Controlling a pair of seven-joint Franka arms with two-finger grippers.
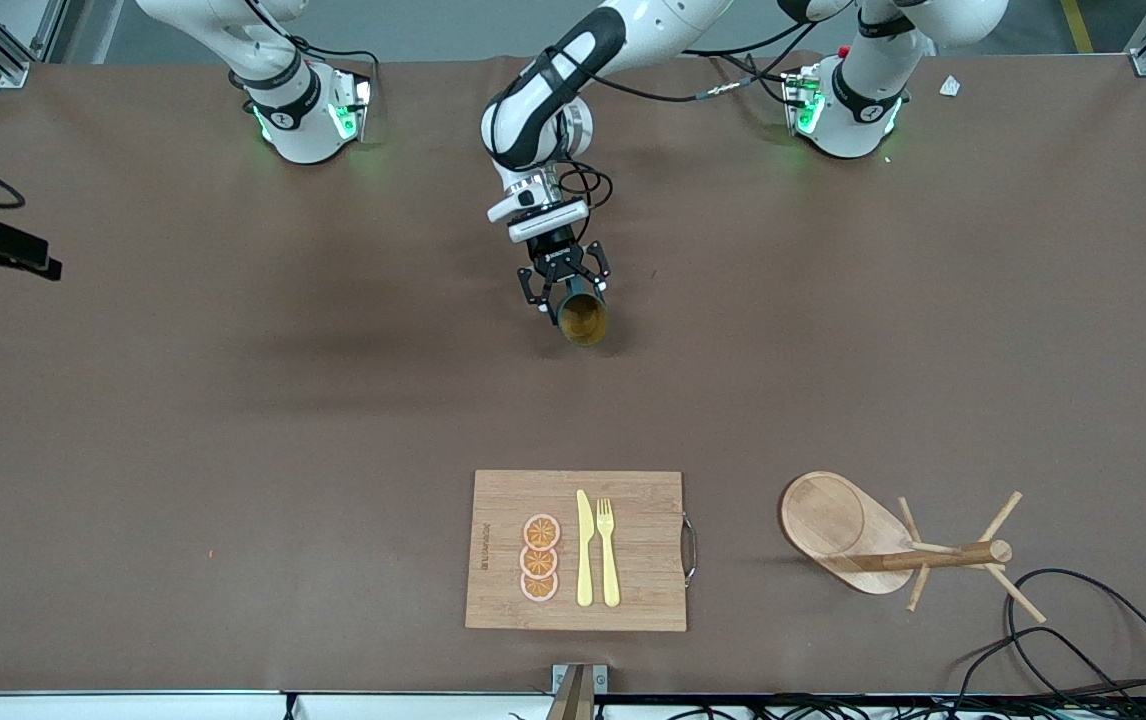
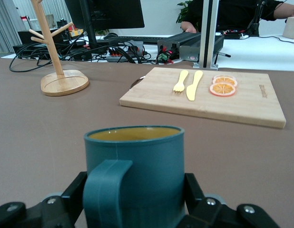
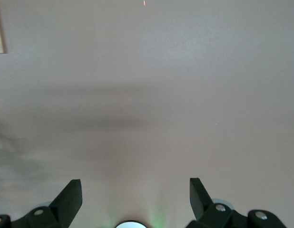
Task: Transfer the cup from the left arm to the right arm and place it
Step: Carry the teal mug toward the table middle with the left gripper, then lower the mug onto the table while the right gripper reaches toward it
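Note:
The dark teal cup point(image 1: 583, 318) with a mustard-yellow inside is held in my left gripper point(image 1: 573, 295), which is shut on its sides over the middle of the brown table. The cup's mouth tilts toward the front camera. In the left wrist view the cup point(image 2: 135, 161) fills the space between the black fingers point(image 2: 75, 192), with its handle facing the camera. My right gripper point(image 3: 135, 190) is open and empty over bare table. It shows partly at the left edge of the front view.
A bamboo cutting board point(image 1: 643, 600) lies near the front edge, with three orange slices point(image 1: 540, 559), a yellow knife point(image 1: 584, 548) and a fork point(image 1: 608, 550). A wooden mug tree point(image 1: 893, 545) stands beside it toward the left arm's end. Black cables point(image 1: 1083, 640) lie near that corner.

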